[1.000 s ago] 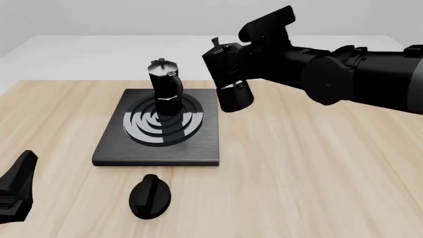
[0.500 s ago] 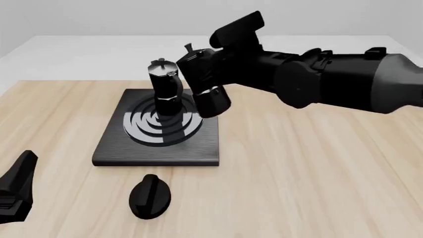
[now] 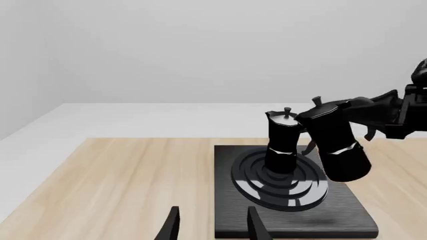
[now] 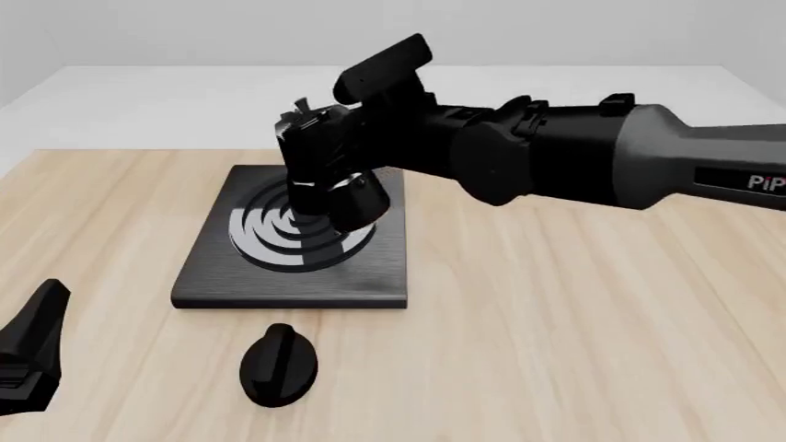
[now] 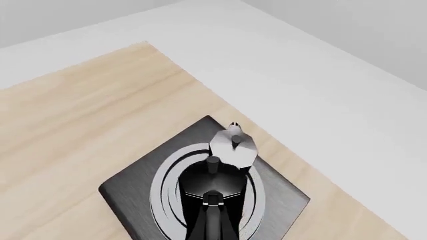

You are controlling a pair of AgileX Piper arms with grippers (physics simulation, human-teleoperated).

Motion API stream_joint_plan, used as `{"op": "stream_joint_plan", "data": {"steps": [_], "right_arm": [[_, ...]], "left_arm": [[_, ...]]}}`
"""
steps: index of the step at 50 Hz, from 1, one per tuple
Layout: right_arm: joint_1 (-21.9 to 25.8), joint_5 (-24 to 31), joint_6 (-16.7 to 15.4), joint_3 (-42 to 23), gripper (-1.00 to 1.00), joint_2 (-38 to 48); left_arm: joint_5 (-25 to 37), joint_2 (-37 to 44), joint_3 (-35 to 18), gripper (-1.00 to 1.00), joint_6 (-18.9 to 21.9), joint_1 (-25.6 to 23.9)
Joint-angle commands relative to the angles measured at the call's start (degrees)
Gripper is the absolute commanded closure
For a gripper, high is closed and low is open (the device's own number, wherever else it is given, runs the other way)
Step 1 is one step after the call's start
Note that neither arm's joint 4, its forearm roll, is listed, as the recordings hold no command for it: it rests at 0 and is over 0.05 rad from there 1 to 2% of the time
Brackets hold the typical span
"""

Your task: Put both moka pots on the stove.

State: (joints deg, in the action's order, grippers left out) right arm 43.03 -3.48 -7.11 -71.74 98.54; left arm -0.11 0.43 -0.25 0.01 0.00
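One moka pot (image 3: 283, 142) stands upright on the burner rings of the stove (image 4: 246, 281). In the front view the other pot mostly hides it. My right gripper (image 4: 368, 138) is shut on the second moka pot (image 4: 344, 189) and holds it tilted just above the stove's right part, close beside the standing pot. The left wrist view shows this held pot (image 3: 337, 147) clear of the slab. In the right wrist view the held pot (image 5: 212, 185) hangs before the standing pot's silvery lid (image 5: 233, 145). My left gripper (image 3: 213, 230) is open and empty, low at the near left (image 4: 31, 354).
A separate black oval knob (image 4: 280, 364) lies on the wooden table in front of the stove. The right arm (image 4: 590, 166) stretches across from the right, above the table. The far edge of the table runs behind the stove.
My right arm has carried the held pot leftward from beside the stove to over its right part, next to the standing pot. The left arm has not moved.
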Motion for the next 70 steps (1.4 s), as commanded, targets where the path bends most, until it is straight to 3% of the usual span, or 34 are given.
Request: {"op": "stream_joint_plan", "data": {"steps": [1,44,70], "right_arm": [[1.99,0.5,0.6,-4.7,1.0,1.28],[4.63,2.9,3.0,-14.84,1.0,8.21],[4.27,6.92,3.89,-26.11,1.0,17.07]], "left_arm": [[0.0,-0.01,0.0,-1.0,0.0,0.01],[0.0,0.0,0.0,-1.0,0.0,0.0],[0.0,0.0,0.0,-1.0,0.0,0.0]]}}
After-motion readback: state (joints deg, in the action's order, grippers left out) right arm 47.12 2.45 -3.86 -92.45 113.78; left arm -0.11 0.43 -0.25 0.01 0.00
